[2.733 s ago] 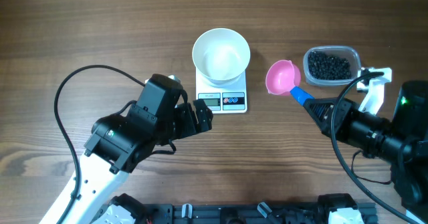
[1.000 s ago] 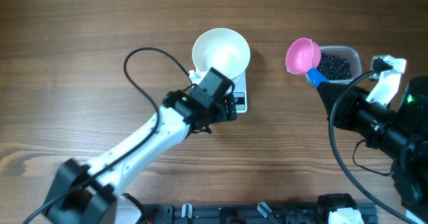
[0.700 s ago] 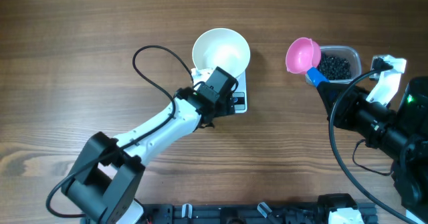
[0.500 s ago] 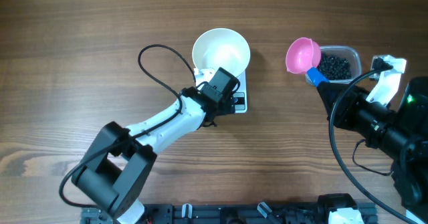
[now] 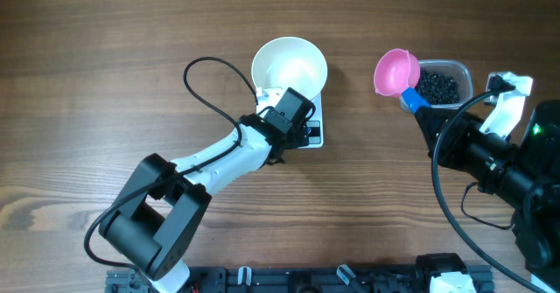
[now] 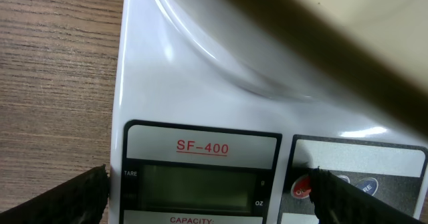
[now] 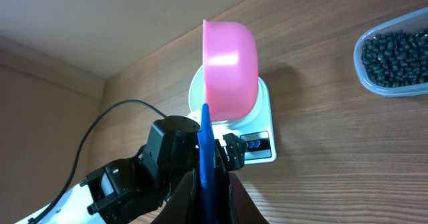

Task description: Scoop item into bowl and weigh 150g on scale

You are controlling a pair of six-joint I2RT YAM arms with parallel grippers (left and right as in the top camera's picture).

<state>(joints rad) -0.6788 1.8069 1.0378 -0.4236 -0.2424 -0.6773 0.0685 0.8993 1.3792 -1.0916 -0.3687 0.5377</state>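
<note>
The white bowl (image 5: 290,68) stands empty on the scale (image 5: 317,122). My left gripper (image 5: 296,136) is open and low over the scale's front edge. In the left wrist view its fingertips (image 6: 85,192) straddle the blank display (image 6: 200,187), and the right tip is at the red button (image 6: 302,187). My right gripper (image 5: 429,125) is shut on the blue handle (image 7: 205,147) of a pink scoop (image 5: 395,72), which hangs empty beside the clear tub (image 5: 468,73). The item (image 5: 437,87), small black beads, fills that tub, also seen in the right wrist view (image 7: 394,55).
The left arm (image 5: 219,157) stretches from the front left across the wooden table, its black cable (image 5: 206,83) looping left of the bowl. The right arm's body (image 5: 507,175) fills the right edge.
The left gripper came from the front left onto the scale's display and has only edged in during the last second. The right gripper moved the scoop toward the tub, then held still.
</note>
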